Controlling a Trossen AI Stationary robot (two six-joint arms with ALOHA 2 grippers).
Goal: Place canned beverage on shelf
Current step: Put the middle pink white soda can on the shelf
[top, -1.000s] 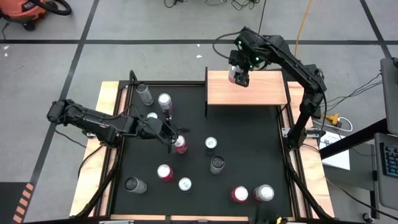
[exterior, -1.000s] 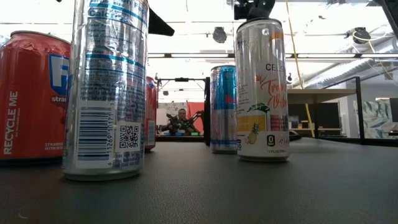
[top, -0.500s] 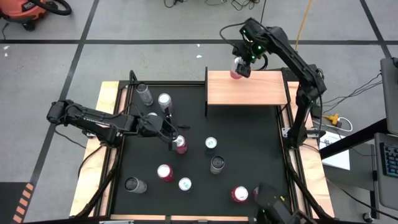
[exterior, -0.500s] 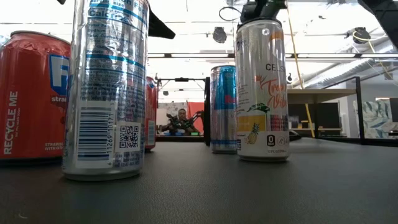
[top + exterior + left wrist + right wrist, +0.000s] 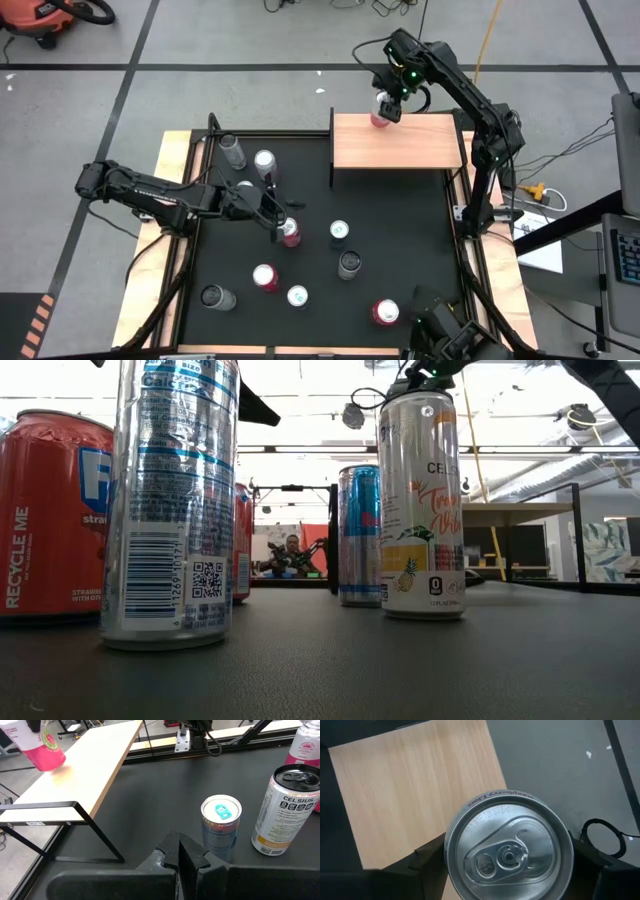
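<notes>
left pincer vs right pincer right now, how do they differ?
Left pincer is shut and empty, low over the black mat among the cans; right pincer is closed on a pink can, held above the shelf at its far edge. Left arm reaches in from the table's side; right arm arches over from behind. Both are dark two-finger pincers.

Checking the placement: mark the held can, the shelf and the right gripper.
pink can point(image 5: 381, 108), high view, its side
shelf point(image 5: 420, 148), high view, bare board
right gripper point(image 5: 507, 851), right wrist view, between its fingertips

smooth light-wood shelf, shiny metal can, matt black table.
</notes>
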